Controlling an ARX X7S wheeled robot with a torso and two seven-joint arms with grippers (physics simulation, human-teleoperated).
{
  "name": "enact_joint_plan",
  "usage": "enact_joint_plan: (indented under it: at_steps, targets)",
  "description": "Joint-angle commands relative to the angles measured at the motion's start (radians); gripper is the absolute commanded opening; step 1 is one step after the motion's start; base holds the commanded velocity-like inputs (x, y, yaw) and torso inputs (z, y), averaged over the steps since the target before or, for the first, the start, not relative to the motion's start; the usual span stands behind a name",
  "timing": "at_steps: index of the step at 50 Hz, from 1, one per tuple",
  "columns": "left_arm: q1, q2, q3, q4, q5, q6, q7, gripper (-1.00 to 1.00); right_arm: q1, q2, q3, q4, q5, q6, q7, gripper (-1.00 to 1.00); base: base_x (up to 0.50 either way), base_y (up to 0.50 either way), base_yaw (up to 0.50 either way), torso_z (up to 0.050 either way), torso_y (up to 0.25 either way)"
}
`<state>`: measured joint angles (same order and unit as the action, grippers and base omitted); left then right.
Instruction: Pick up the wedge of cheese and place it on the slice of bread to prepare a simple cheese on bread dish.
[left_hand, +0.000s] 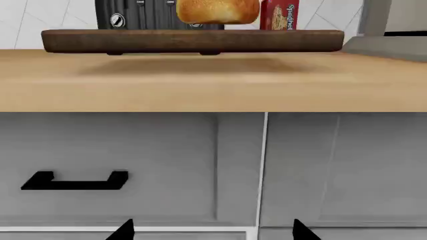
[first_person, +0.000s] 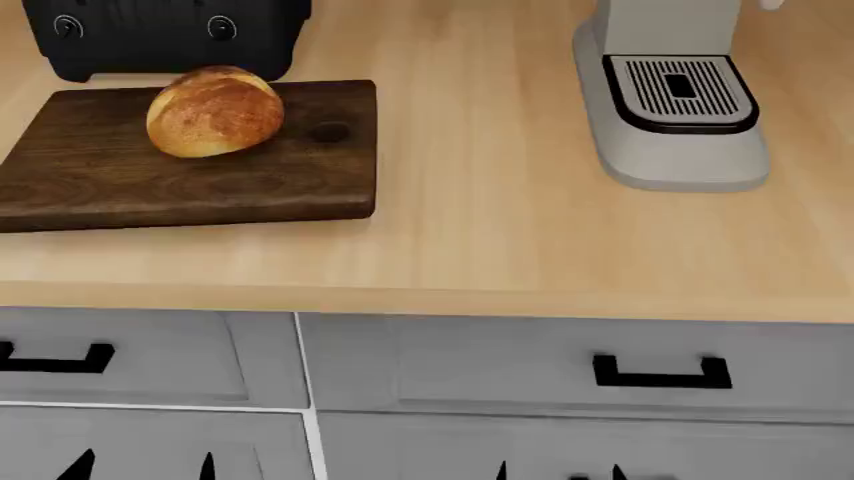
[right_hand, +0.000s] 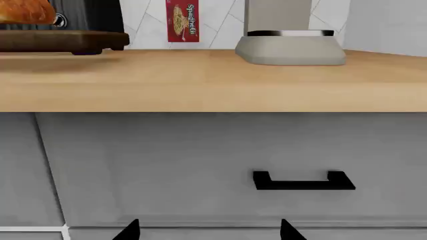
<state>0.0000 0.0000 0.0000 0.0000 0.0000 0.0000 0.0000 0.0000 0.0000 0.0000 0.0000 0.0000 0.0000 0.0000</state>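
The slice of bread (first_person: 214, 112) is a round golden-brown roll resting on a dark wooden cutting board (first_person: 200, 190) at the counter's back left. It also shows in the left wrist view as bread (left_hand: 217, 11) on the board (left_hand: 193, 40). The wedge of cheese is out of view in all frames. My left gripper (first_person: 144, 468) hangs low in front of the drawers, open and holding nothing (left_hand: 212, 231). My right gripper (first_person: 558, 472) is likewise below counter height, open with nothing between its fingers (right_hand: 210, 230).
A black toaster (first_person: 160, 30) stands behind the board. A grey coffee machine (first_person: 674, 100) sits at the back right. A red spaghetti box (right_hand: 182, 20) leans on the tiled wall. Grey drawers with black handles (first_person: 661, 372) face both grippers under the counter edge (first_person: 427, 300).
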Motion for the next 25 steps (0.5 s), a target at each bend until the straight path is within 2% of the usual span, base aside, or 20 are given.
enact_joint_plan:
  at_steps: [1, 17, 25]
  targets:
    - [0.0, -0.01, 0.011, 0.0, -0.01, 0.0, -0.011, 1.0, 0.0, 0.009, -0.013, 0.0, 0.009, 0.0, 0.013, 1.0, 0.0, 0.0, 0.0, 0.0, 0.0]
    - [0.034, -0.058, 0.053, 0.085, -0.069, -0.027, -0.052, 1.0, -0.021, 0.058, -0.066, -0.062, 0.043, 0.055, 0.061, 1.0, 0.0, 0.0, 0.0, 0.001, 0.0]
    - [0.043, -0.077, 0.066, 0.131, -0.084, -0.049, -0.059, 1.0, -0.034, 0.076, -0.073, -0.125, 0.054, 0.087, 0.077, 1.0, 0.0, 0.0, 0.0, 0.047, 0.0]
